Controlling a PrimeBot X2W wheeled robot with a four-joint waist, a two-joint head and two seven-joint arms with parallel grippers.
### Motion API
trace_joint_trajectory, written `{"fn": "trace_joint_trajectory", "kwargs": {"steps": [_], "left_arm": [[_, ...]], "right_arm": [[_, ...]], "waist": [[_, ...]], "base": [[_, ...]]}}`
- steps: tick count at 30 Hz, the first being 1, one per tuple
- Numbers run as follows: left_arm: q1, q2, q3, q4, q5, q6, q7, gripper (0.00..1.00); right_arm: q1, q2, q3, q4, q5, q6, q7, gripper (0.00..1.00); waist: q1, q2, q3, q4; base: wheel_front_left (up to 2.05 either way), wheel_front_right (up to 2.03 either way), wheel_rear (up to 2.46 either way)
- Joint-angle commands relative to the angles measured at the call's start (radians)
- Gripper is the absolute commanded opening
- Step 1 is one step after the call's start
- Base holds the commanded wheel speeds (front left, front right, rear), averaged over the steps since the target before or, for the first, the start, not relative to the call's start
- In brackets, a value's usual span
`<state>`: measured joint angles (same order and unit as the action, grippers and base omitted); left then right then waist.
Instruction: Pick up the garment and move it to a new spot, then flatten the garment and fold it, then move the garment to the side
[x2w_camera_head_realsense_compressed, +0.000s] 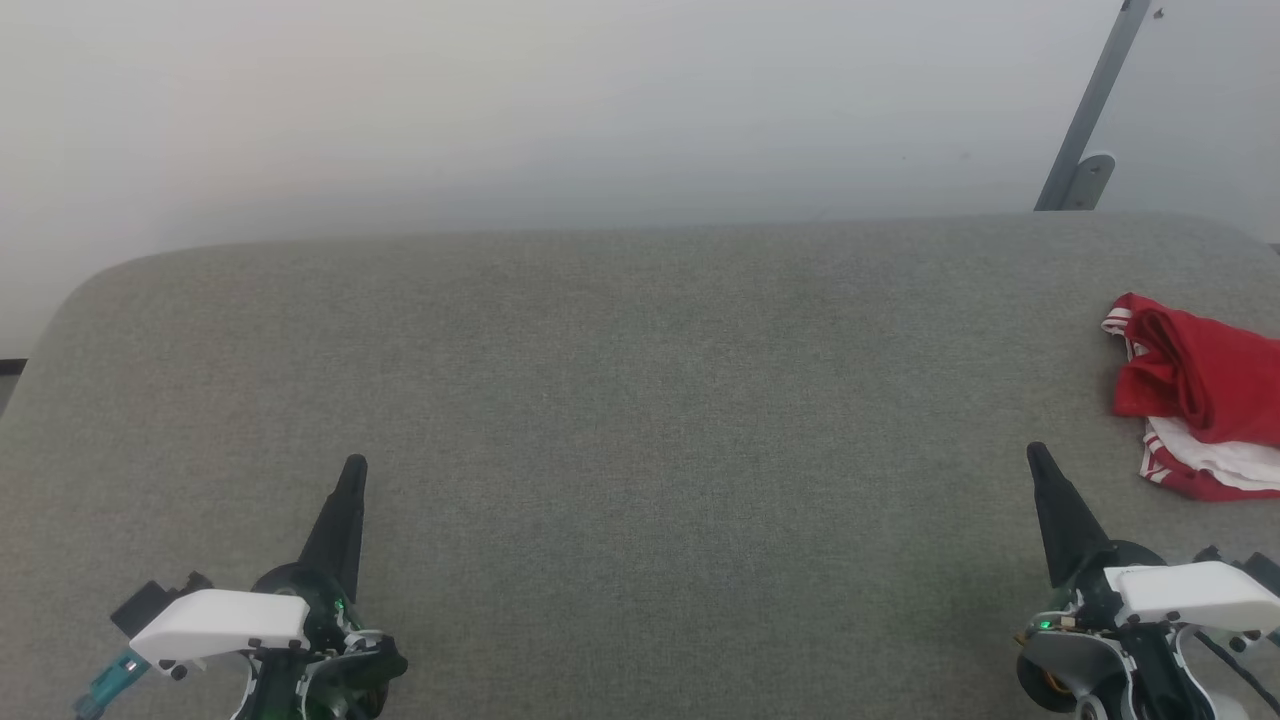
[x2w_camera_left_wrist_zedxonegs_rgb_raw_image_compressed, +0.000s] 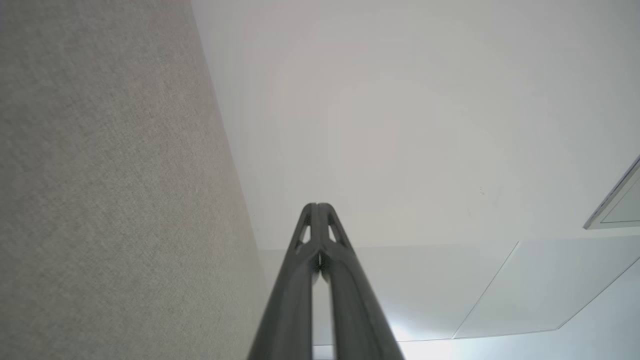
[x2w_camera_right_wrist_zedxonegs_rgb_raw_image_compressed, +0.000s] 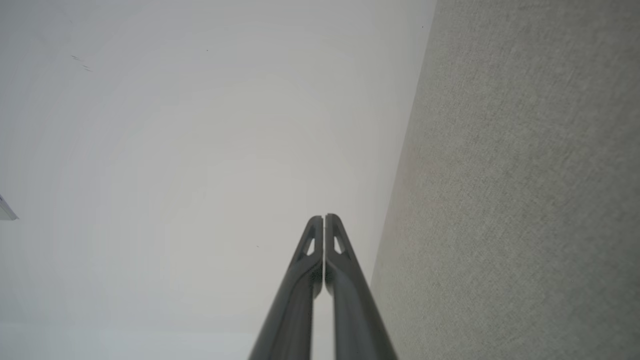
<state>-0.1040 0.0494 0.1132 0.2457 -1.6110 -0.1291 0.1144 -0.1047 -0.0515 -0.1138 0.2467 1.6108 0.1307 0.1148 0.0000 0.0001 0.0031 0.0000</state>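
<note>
Grey cloth-covered desk (x2w_camera_head_realsense_compressed: 640, 400), red garment (x2w_camera_head_realsense_compressed: 1200, 390) folded at its right edge. Closed tight and empty: left pincer (x2w_camera_head_realsense_compressed: 355, 465), right pincer (x2w_camera_head_realsense_compressed: 1035, 452).

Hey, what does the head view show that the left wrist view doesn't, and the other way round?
Head view adds: the folded red garment lying on the grey fabric surface at far right, the right claw shut at lower right, and a slanted grey metal bar upper right. Left wrist view adds: a close look along the left claw, tips pressed together, and pale seamed panels beyond it. Shared: the left claw, the grey fabric surface and the pale wall.
</note>
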Motion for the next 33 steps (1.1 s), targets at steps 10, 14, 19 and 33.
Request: {"fn": "trace_joint_trajectory", "kwargs": {"steps": [10,14,19,33], "left_arm": [[-0.011,-0.002,0.003,0.000,-0.003,-0.003,0.004,0.00],[-0.011,-0.002,0.003,0.000,-0.003,-0.003,0.004,0.00],[-0.011,-0.002,0.003,0.000,-0.002,-0.003,0.004,0.00],[-0.011,-0.002,0.003,0.000,-0.002,-0.003,0.004,0.00]], "right_arm": [[-0.007,0.004,-0.001,-0.004,0.004,0.000,0.003,0.00],[-0.007,0.004,-0.001,-0.004,0.004,0.000,0.003,0.00],[-0.007,0.004,-0.001,-0.004,0.004,0.000,0.003,0.00],[-0.007,0.004,-0.001,-0.004,0.004,0.000,0.003,0.00]], "waist": [[0.0000,-0.0001,0.000,0.000],[0.0000,-0.0001,0.000,0.000],[0.0000,-0.0001,0.000,0.000],[0.0000,-0.0001,0.000,0.000]], "base": [[0.00,0.00,0.00],[0.00,0.00,0.00],[0.00,0.00,0.00],[0.00,0.00,0.00]]}}
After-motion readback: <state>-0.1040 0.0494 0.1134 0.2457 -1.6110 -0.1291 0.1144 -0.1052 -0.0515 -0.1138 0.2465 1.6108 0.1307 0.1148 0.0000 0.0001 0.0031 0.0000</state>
